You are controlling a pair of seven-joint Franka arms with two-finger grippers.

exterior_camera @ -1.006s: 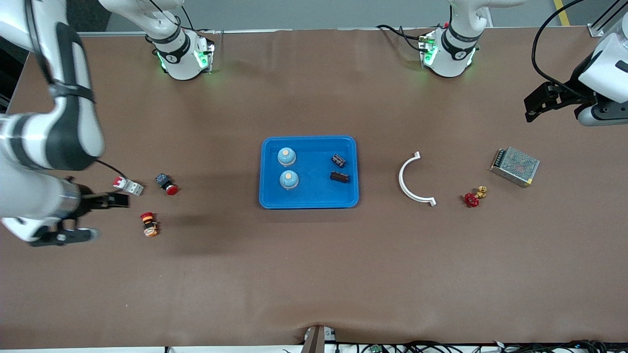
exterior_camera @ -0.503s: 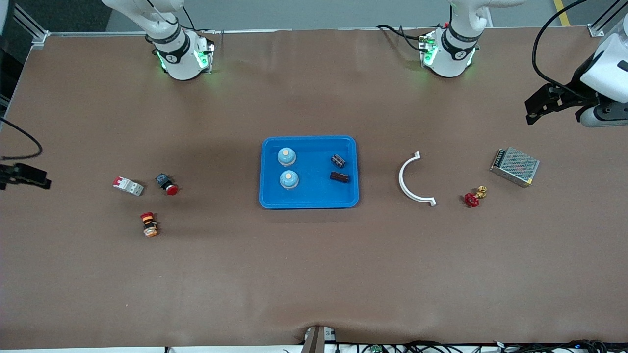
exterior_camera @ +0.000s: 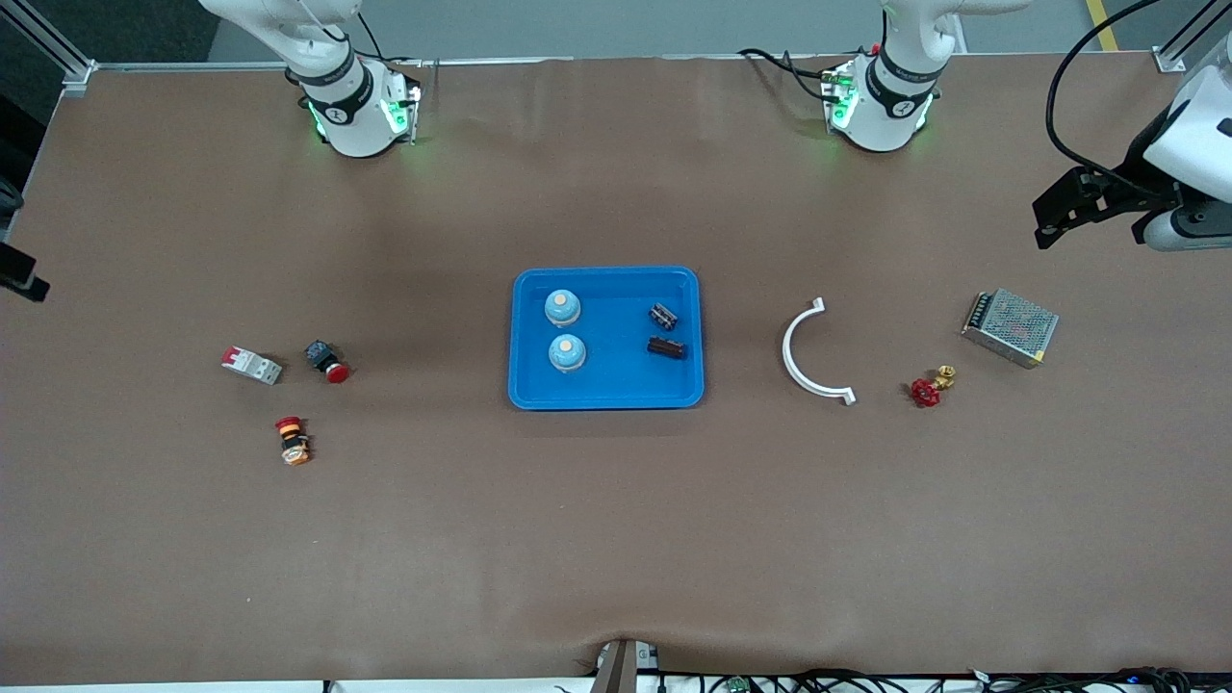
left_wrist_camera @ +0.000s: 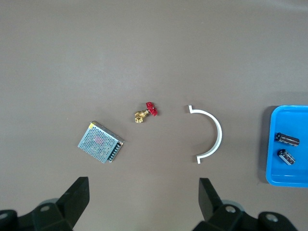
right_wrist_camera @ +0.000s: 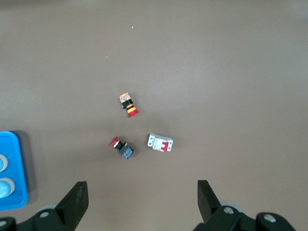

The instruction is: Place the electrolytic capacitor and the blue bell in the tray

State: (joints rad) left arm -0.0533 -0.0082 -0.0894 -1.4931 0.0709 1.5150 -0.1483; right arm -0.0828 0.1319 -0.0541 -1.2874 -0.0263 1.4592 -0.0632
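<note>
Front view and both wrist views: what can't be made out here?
- Right gripper: cut off by the front view's edge at the right arm's end.
- Capacitors in the tray: markings too small in the front view.
- Bells: cut by the right wrist view's edge.
- Left gripper: only its open tips show in the left wrist view.

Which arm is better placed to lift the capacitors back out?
Left. Both capacitors lie in the tray's end toward the left arm; the open left gripper hangs over that end of the table. The open right gripper is moving at the right arm's end.
</note>
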